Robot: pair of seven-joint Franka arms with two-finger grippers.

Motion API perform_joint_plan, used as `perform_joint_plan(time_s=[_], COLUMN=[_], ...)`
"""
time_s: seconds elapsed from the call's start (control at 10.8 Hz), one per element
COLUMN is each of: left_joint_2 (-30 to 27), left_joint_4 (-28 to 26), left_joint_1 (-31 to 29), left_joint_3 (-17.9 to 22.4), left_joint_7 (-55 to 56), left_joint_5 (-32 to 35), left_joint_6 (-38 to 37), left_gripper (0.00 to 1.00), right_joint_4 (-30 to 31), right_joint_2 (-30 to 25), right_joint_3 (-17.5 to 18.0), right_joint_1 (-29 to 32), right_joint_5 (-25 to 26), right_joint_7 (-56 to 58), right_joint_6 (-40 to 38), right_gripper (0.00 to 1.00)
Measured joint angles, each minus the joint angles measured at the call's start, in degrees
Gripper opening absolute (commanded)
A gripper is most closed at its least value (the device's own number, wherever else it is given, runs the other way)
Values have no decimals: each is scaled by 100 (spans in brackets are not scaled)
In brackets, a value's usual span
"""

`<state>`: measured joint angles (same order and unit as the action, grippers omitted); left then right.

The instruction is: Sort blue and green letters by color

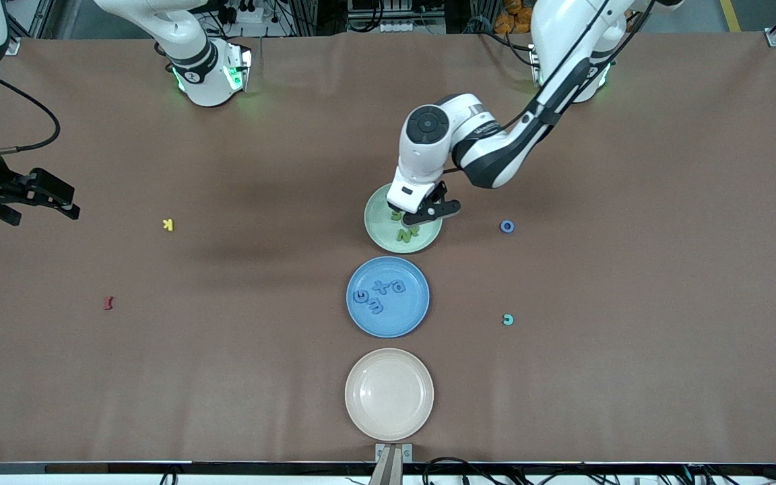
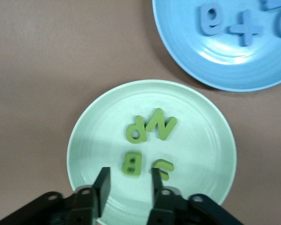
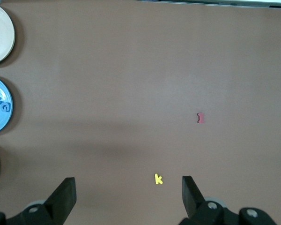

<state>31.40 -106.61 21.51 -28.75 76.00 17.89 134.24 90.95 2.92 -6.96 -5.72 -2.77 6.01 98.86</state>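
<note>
The green plate (image 1: 380, 232) holds green letters: a p (image 2: 135, 130), an N (image 2: 160, 124), a B (image 2: 131, 164) and a curved u-like piece (image 2: 163, 168). My left gripper (image 1: 432, 206) hangs low over this plate. In the left wrist view the left gripper (image 2: 129, 179) is open, nothing between its fingers; the B lies just ahead of the gap and the curved piece lies by one fingertip (image 2: 155, 176). The blue plate (image 1: 388, 323) carries several blue letters (image 1: 380, 285). A blue o (image 1: 507, 226) and a teal c (image 1: 508, 319) lie loose toward the left arm's end. My right gripper (image 1: 63, 201) waits open.
An empty beige plate (image 1: 389, 394) sits nearest the front camera, in line with the other two plates. A yellow K (image 1: 168, 224) and a dark red I (image 1: 108, 302) lie toward the right arm's end; under the right gripper (image 3: 129, 187) show the K (image 3: 158, 179) and I (image 3: 201, 117).
</note>
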Motion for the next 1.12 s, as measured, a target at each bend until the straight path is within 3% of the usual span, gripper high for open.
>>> perform_joint_plan(time_s=[0.28,0.74,1.12], left_joint_2=[58,-355,-533], left_joint_4=[148,1019,1063], left_joint_1=[-43,-1807,-2311], left_joint_3=[229,260,225], left_joint_7=[502,-26,-970], left_joint_5=[118,123,-16], left_joint_6=[-91,-965,-1329], left_gripper=[100,100,100], right_joint_4=[0,9,9], right_joint_2=[0,-1,-1], right_joint_3=[-1,-3,-2], right_joint_1=[1,1,1], right_joint_5=[0,0,0], right_joint_7=[0,0,0], right_joint_6=[0,0,0], right_gripper=[100,100,100])
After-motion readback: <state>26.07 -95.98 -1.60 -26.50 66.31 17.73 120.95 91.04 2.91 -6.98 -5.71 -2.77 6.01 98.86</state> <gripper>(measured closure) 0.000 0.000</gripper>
